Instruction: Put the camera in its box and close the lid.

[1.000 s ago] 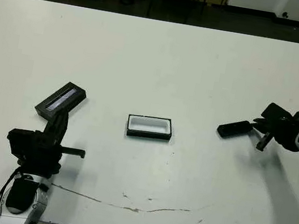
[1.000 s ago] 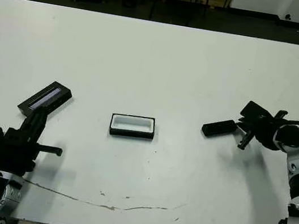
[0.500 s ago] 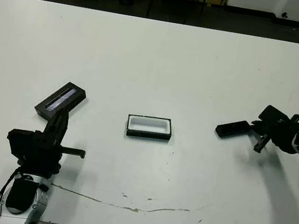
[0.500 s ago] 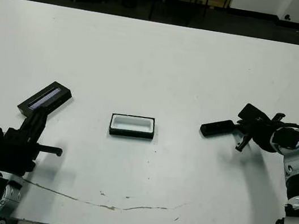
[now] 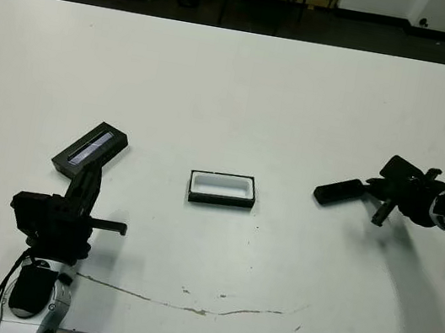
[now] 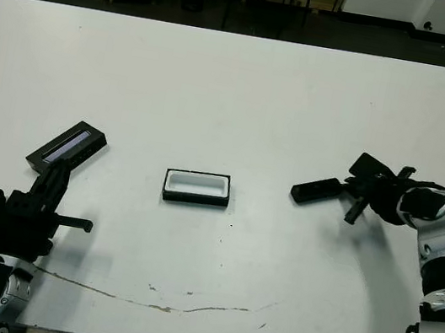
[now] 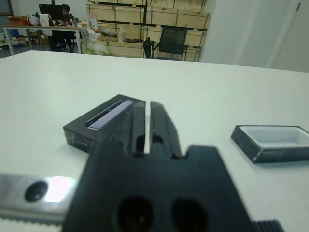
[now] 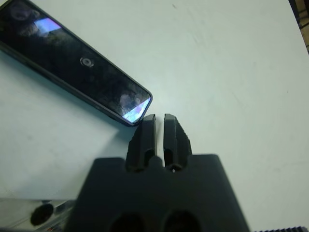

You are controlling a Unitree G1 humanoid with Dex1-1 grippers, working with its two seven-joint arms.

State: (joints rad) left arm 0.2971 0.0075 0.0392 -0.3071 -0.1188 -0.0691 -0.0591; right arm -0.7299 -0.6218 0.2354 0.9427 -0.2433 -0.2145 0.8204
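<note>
Both moved leftward — camera (image 5: 339,191), right gripper (image 5: 370,189).

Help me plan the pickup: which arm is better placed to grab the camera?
The right. The right gripper sits at the end of the camera, fingers shut. The left gripper is across the table by the lid, with the box between.

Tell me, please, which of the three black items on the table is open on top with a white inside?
The box, in the middle of the table: its white lining shows. The lid has a grey strip, and the camera is a plain dark bar.
</note>
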